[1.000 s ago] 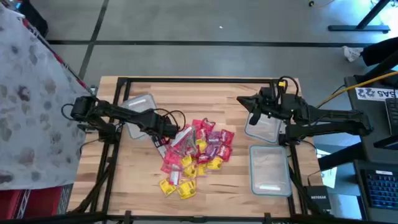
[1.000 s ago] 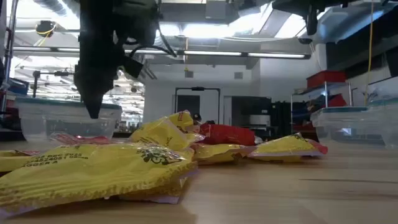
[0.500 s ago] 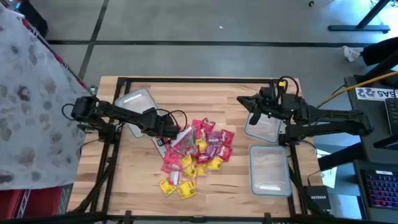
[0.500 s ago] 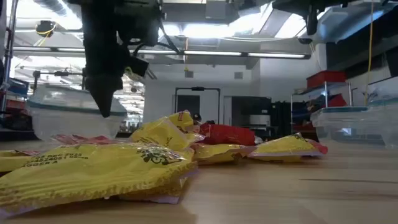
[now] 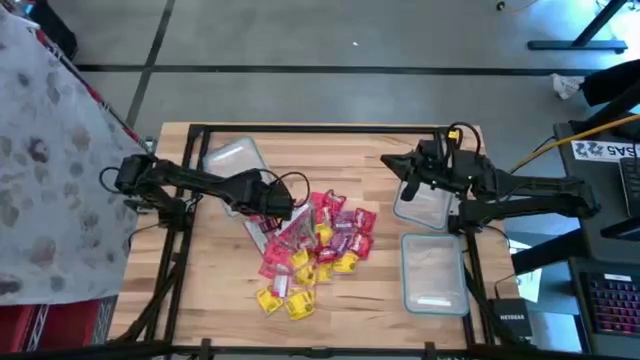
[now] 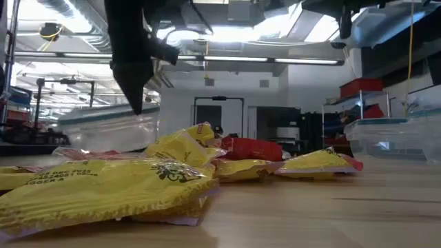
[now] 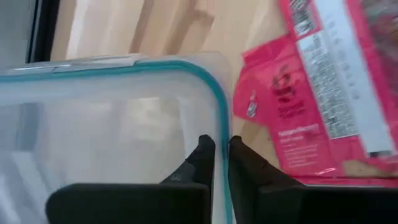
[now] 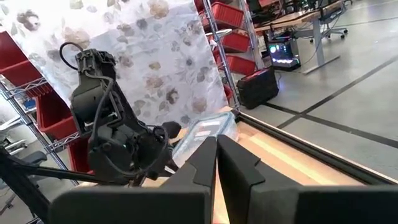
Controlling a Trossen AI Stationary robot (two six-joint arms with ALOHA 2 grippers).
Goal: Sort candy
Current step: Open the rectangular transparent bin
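Clear plastic was between my left gripper's (image 7: 214, 149) fingers: I had them pinched on the teal-edged rim of a container (image 5: 232, 160), one finger inside the wall and one outside. Over the last second I had swung that container from lying beside the pile toward the table's far edge, and in the low view it had gone from sitting level to tilted and lifted. I judged this as clearing it away from the candy (image 5: 312, 250), which lay heaped at the table's middle, red, yellow and purple pieces together, none yet sorted. My right gripper (image 8: 216, 152) hung above a second container (image 5: 422, 204) on the right side, fingers pressed together on nothing, unmoved. A third container (image 5: 434, 273) sat just nearer the front edge.
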